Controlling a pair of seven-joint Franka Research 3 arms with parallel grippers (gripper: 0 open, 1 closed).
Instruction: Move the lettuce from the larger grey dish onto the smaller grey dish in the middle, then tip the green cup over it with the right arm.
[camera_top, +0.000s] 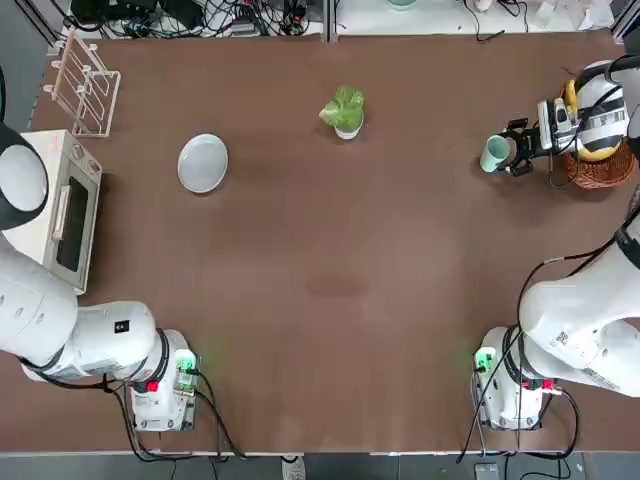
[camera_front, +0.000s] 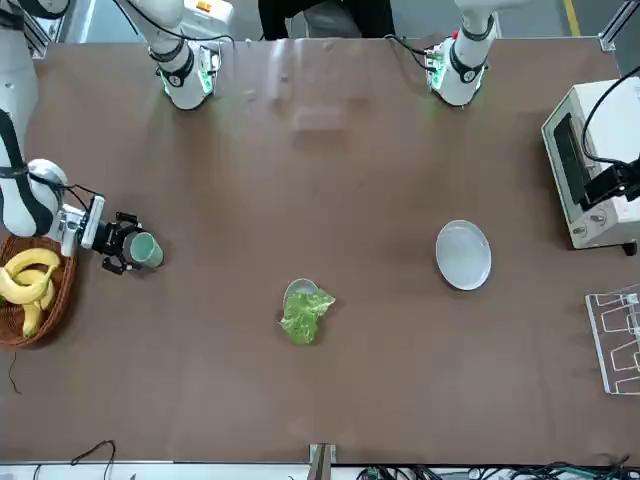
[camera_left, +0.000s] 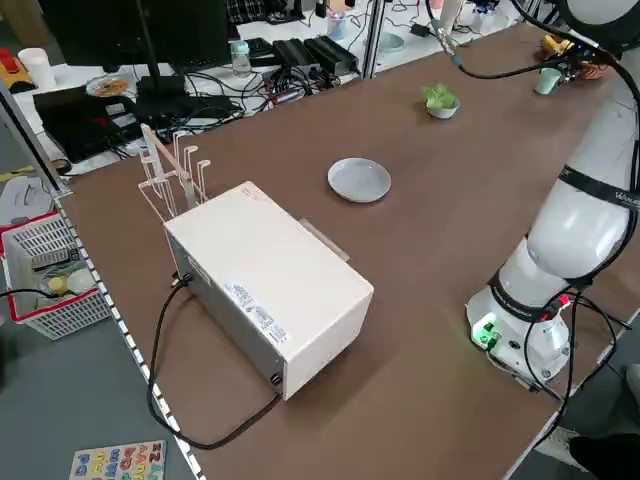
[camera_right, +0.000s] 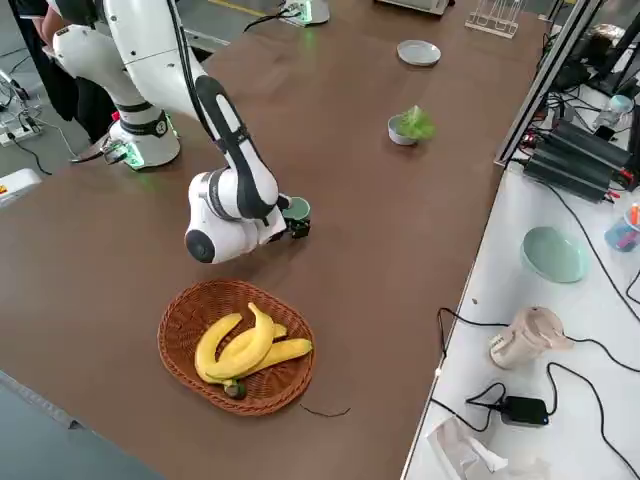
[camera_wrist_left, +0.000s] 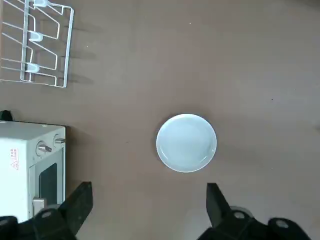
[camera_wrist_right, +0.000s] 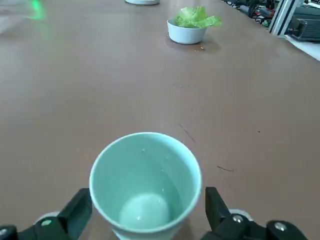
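Lettuce (camera_top: 343, 107) already in smaller grey dish (camera_wrist_right: 186, 34), mid-table; larger grey dish (camera_top: 203, 163) bare. Green cup (camera_wrist_right: 145, 181) upright between spread fingers of right hand (camera_top: 507, 150), not gripped. Risk: off-centre closing knocks cup over. Left hand (camera_wrist_left: 147, 205) spread, idle above larger dish.

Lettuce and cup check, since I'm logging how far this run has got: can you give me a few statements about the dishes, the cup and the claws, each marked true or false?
1. The lettuce sits in the smaller grey dish. True.
2. The larger grey dish holds food. False: it is bare.
3. The green cup stands upright between the right claw fingers. True.
4. The basket holds apples. False: bananas.
5. The left claw grips the plate. False: it is open above it.
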